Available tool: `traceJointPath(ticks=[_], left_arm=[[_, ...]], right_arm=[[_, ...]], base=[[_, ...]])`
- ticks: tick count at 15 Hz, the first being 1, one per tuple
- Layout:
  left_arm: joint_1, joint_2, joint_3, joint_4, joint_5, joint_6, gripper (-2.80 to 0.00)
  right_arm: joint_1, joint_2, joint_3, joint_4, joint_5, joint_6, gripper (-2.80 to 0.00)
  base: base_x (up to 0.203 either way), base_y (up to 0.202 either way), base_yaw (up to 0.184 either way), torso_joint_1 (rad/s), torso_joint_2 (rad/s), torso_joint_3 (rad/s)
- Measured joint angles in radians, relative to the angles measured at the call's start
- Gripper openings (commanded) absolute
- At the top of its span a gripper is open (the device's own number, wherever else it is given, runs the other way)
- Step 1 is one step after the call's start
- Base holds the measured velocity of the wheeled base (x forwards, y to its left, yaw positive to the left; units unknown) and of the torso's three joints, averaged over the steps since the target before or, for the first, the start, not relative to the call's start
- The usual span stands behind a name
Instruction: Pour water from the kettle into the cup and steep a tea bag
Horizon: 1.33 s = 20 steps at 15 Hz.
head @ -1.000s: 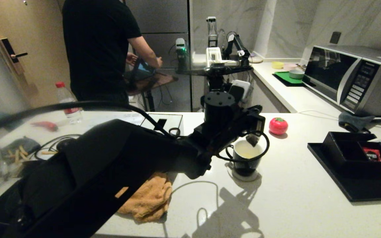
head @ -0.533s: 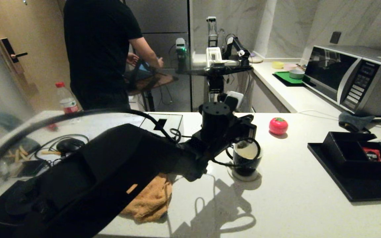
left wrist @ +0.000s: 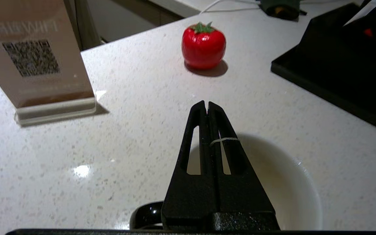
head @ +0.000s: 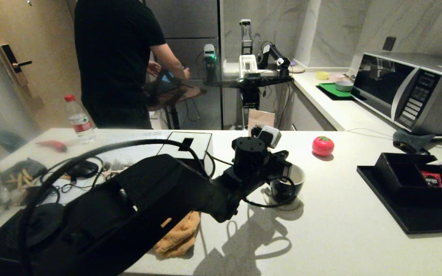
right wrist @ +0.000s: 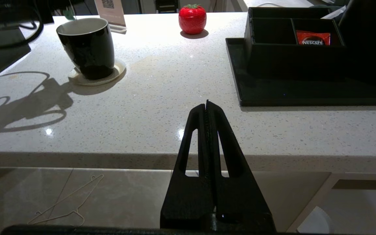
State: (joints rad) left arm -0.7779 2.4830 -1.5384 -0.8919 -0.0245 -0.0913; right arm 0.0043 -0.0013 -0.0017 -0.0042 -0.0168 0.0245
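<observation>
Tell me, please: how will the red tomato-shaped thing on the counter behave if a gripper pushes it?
The red tomato looks glossy and hard, so fingers would probably slip on it. Its rounded sides suggest it could roll if tipped, though it now sits upright on the counter, so it may just slide. It looks small and likely light.

Left gripper [left wrist: 206, 105] with jaws pressed together, pinching a thin pale string [left wrist: 224, 140] that crosses one finger. Directly beneath lies the cup [left wrist: 292, 182], white inside, its black handle [left wrist: 146, 213] showing beside the gripper base. On the speckled white counter [left wrist: 126, 137] beyond stand a red tomato-shaped object [left wrist: 203, 45], a card in a clear stand [left wrist: 34, 58] bearing a square code, and a black tray [left wrist: 338, 65].
</observation>
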Motion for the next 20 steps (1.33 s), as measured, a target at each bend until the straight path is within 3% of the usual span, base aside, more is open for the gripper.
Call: traceJointPath(ticks=[20], left_arm=[[-0.005,-0.093,0.023,-0.003,0.016,0.003,-2.80]], right_arm=[[0.000,0.000,0.000,0.000,0.000,0.000,-2.80]], base=[[0.000,0.000,0.000,0.000,0.00,0.000]])
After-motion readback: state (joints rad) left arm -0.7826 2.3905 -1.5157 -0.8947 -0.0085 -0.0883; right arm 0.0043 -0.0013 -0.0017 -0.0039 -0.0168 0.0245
